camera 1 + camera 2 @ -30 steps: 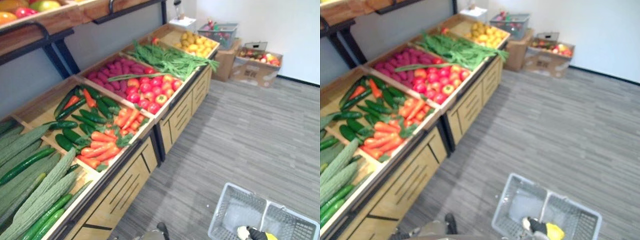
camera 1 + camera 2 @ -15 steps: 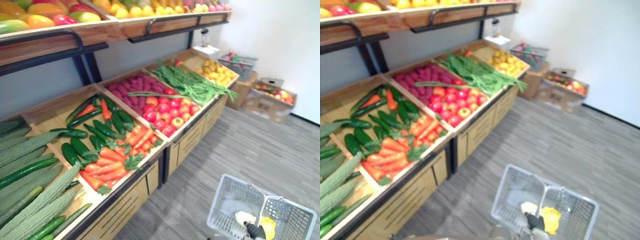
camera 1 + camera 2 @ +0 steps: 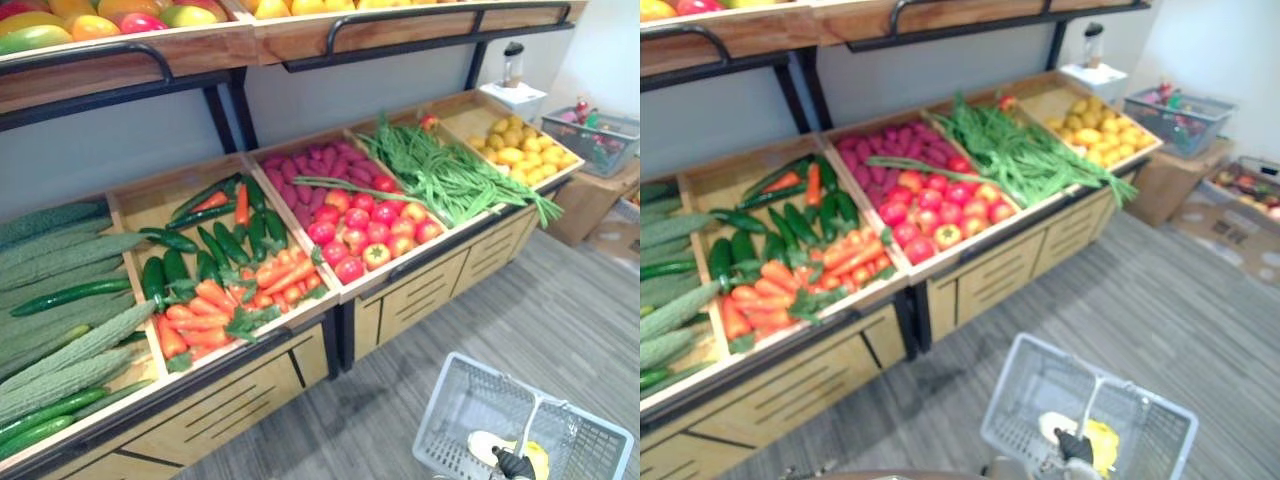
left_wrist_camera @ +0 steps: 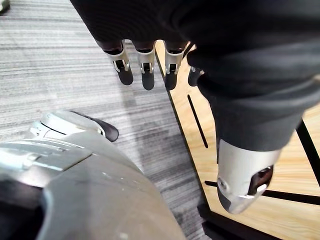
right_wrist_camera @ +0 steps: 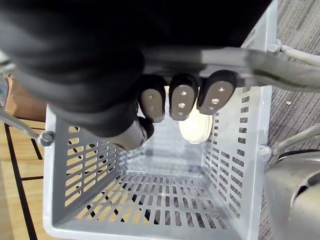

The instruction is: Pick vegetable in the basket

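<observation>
The right hand [image 3: 514, 464] has its fingers [image 5: 182, 97] curled round the handle [image 5: 280, 67] of a grey plastic basket [image 3: 540, 394], which hangs low over the grey floor, out in front of the wooden stand [image 3: 250, 385]. A pale rounded thing [image 5: 196, 127] lies in the bottom of the basket with something yellow [image 3: 537, 458] beside it; I cannot tell what either is.

The vegetables sit in the stand's sloping bins, well apart from the basket:
- bumpy green gourds [image 3: 70, 350] in the leftmost bin
- cucumbers [image 3: 215, 245] and carrots [image 3: 205, 315] in the next
- tomatoes [image 3: 375, 230]
- green beans [image 3: 440, 175]

The left hand [image 4: 146, 70] hangs beside the stand's front panel [image 4: 300, 175], its fingers loose and nearly straight, holding nothing
</observation>
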Available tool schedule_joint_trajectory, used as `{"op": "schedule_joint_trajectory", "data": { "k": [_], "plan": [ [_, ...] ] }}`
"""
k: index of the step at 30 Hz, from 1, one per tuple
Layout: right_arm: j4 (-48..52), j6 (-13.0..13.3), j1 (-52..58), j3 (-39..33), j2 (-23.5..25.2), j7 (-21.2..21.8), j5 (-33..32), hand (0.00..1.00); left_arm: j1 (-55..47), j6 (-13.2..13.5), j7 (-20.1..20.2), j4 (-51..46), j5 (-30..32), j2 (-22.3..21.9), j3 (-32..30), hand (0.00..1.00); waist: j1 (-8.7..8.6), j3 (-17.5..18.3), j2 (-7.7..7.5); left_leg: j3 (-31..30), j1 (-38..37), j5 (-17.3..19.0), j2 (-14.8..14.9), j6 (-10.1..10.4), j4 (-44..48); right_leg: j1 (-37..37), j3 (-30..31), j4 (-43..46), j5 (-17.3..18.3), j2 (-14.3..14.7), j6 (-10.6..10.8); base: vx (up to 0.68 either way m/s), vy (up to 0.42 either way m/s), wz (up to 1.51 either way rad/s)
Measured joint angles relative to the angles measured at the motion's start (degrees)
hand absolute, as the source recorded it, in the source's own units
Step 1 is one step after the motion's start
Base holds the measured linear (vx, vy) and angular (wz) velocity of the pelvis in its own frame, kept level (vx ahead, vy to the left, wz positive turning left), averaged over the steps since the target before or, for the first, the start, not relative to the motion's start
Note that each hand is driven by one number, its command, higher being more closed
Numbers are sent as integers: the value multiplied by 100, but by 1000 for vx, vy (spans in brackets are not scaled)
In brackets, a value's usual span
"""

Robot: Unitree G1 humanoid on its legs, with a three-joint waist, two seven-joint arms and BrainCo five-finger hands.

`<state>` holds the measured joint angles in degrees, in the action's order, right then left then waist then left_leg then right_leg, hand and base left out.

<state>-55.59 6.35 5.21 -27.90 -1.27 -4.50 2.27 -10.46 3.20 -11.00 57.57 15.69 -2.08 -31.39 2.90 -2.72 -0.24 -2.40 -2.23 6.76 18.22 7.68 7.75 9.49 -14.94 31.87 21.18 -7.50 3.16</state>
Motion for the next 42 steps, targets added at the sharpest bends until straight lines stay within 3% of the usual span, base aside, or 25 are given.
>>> {"op": "schedule_joint_trajectory", "data": {
  "k": [2,5,7,11,13,21,23,25,27,29,31,33,35,36,37,39,42],
  "plan": [
    [-74,-41,4,-46,-25,-12,4,100,-23,0,4,-63,-122,4,27,0,-120,-6,30,144,460,-131,19,-182,611,-289,-405,-268,-41,-44,-59,159,-183,103],
    [-171,-102,178,-257,-2,-31,3,100,-86,4,0,-137,-217,7,202,0,-117,-11,-23,1185,645,-549,32,-329,936,-969,-929,-694,-83,-140,-135,140,-139,122],
    [-246,-106,198,-321,-93,-31,9,100,-96,5,-6,-167,-214,6,300,0,-109,-14,-21,1608,606,-694,-77,-320,589,-1081,-1092,-806,-82,-209,-137,76,-37,93],
    [-384,-103,173,-393,-167,-26,4,100,-124,1,-6,-149,-207,121,625,0,-124,-18,-61,1636,442,-1114,-392,-222,-329,-1093,-1138,-944,-181,-270,-151,64,26,64],
    [-383,-102,141,-391,-143,-21,7,100,-101,4,-9,-150,-204,135,654,0,-115,-17,-69,1646,386,-1168,-402,-149,-516,-1132,-1084,-1061,-271,-226,-102,34,88,26],
    [-327,-68,123,-330,7,-15,214,100,-82,6,-63,-85,-201,289,882,0,-119,-93,-194,2056,-7,-1102,-470,-71,-705,-1258,-570,-1481,-784,-256,99,11,82,-30],
    [-323,-70,104,-378,11,-13,213,100,-41,8,-64,-44,-201,306,920,0,-120,-116,-192,2065,-13,-915,-506,-85,-733,-1084,-468,-1257,-810,-329,145,-37,125,-17],
    [-207,-68,39,-434,49,-18,208,100,-12,8,-62,-44,-201,368,1024,0,-115,-252,-236,2068,-117,-634,-583,11,-733,-745,-292,-427,-820,-519,160,-91,150,-8],
    [-75,-37,39,-436,118,-20,203,100,-9,8,-46,-33,-194,467,1135,0,-119,-348,-307,2044,-218,-548,-664,38,-755,-456,20,301,-1085,-694,93,-130,112,9],
    [-17,24,80,-401,117,-18,215,100,12,13,-32,26,-193,453,1130,0,-121,-346,-193,1932,-252,-544,-614,31,-797,-209,408,643,-1689,-577,116,-77,110,18],
    [22,21,99,-297,166,1,215,100,42,19,-6,115,-192,465,1066,0,-110,-320,-185,1849,-207,-578,-505,-16,-868,-164,653,494,-1873,-415,133,-33,78,14],
    [28,35,80,-265,239,3,219,100,75,2,-2,243,-193,477,978,0,-103,-325,-192,1738,-70,-577,-439,-15,-841,-163,677,159,-1446,-327,61,-15,-27,2],
    [4,21,71,-253,245,13,216,100,171,-7,-1,364,-198,463,750,0,-107,-324,-199,1630,82,-563,-381,7,-772,-199,934,-779,-1373,-252,104,10,-126,7],
    [-3,20,72,-255,247,15,216,100,187,-7,2,364,-199,462,676,0,-116,-324,-217,1588,110,-552,-380,28,-745,-256,965,-1077,-1433,-256,176,39,-182,18],
    [-80,16,73,-267,252,17,216,100,175,0,2,359,-200,473,497,0,-118,-305,-373,1554,97,-575,-450,139,-773,-404,1029,-1449,-1561,-306,431,81,-278,26],
    [-167,7,66,-331,198,9,216,100,204,3,4,390,-202,394,253,0,-107,-273,-298,1510,-46,-681,-383,282,-976,-567,945,-1552,-1171,-217,490,142,-312,16],
    [-175,-67,65,-320,-55,9,218,100,167,-1,-4,396,-207,109,-6,0,-111,-200,52,1469,-146,-944,-144,347,-1189,-599,780,-1583,-1023,66,382,115,-158,5]
  ]
}}
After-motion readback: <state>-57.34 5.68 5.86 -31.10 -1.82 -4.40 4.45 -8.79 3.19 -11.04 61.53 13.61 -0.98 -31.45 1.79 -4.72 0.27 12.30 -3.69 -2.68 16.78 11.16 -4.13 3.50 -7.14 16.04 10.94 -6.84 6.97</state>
